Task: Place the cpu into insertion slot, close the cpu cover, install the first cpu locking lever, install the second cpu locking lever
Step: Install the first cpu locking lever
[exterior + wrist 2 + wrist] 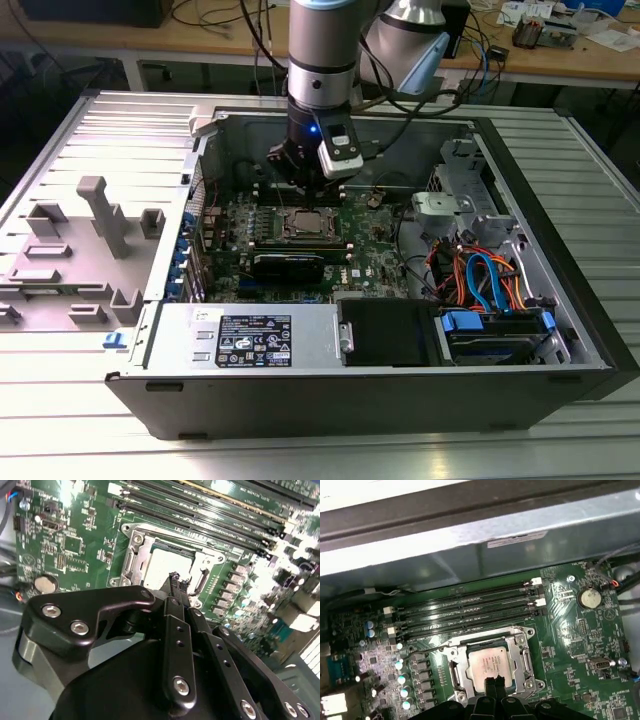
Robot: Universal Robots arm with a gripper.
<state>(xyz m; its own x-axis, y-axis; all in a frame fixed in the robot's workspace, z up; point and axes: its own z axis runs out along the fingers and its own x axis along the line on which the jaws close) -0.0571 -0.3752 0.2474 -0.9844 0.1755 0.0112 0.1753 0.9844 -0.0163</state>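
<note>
Sitting on slatted table: case, tool inside.

We see the silvery square cpu lying flat, its top showing through the window of the silver-grey cpu cover, lowered around it.

I'm looking at a ribbed metal table with an open computer case lying on its side on it. Just beside the case, on the exterior view's left, grey plastic holders stand on the same table. A small blue piece sits near the case's corner.
</note>
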